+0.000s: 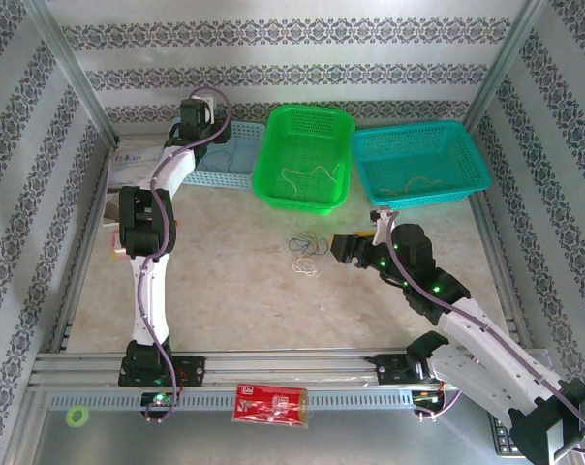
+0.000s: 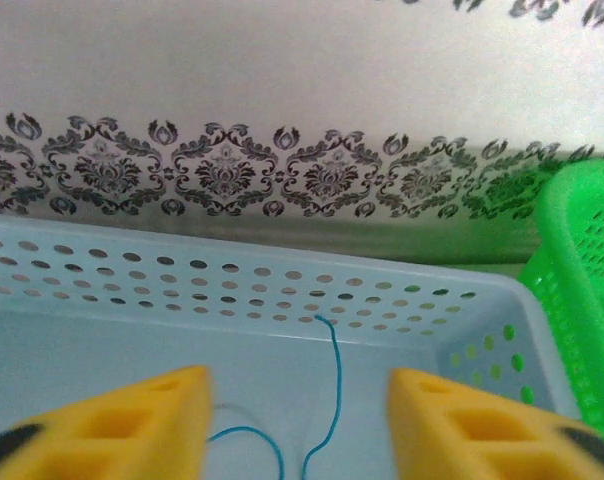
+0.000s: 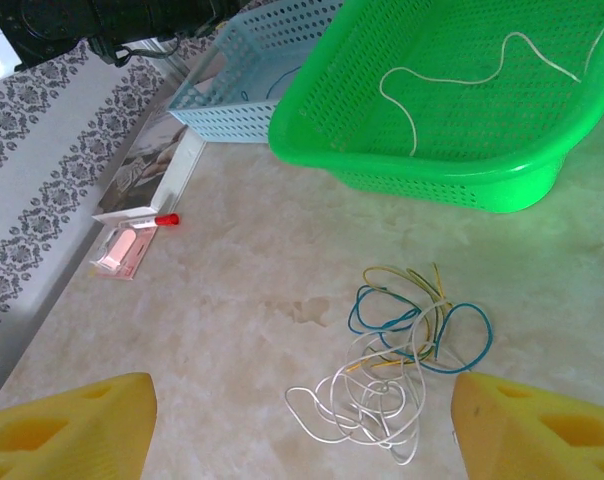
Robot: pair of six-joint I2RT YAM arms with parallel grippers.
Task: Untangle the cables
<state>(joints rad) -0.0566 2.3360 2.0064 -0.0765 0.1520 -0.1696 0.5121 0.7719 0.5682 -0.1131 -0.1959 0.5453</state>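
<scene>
Tabletop [image 1: 234, 291] in pale marbled beige is carrying three plastic baskets along its far side. The green basket [image 1: 265, 165] is sitting in the middle, with the teal basket [image 1: 467, 155] just beside it on the right and the pale blue basket [image 1: 230, 165] just beside it on the left.

The left arm [image 1: 152, 252] is reaching up the left side to the pale blue basket. The right arm [image 1: 467, 329] is slanting in from the near right corner toward the middle of the table.

The left gripper [image 2: 297, 430] is hovering over the pale blue basket with its jaws spread and pinching nothing. A single blue cord [image 2: 327, 400] is lying inside that basket, between the two yellow fingers [image 2: 112, 425].

The right gripper [image 3: 302, 430] is hanging high over the table, jaws spread wide and gripping nothing. The cables [image 3: 402, 370] are lying on the bare table as a loose clump of blue, white and yellowish loops, just ahead of its fingers and near the front of the green basket.

One pale cord [image 3: 482, 75] is resting loose in the green basket. Thin tan cords [image 1: 409, 184] are lying in the teal one.

A red packet [image 1: 271, 404] is sitting on the near rail between the arm bases, and a small green ring [image 1: 76, 417] is lying at the near left corner.
</scene>
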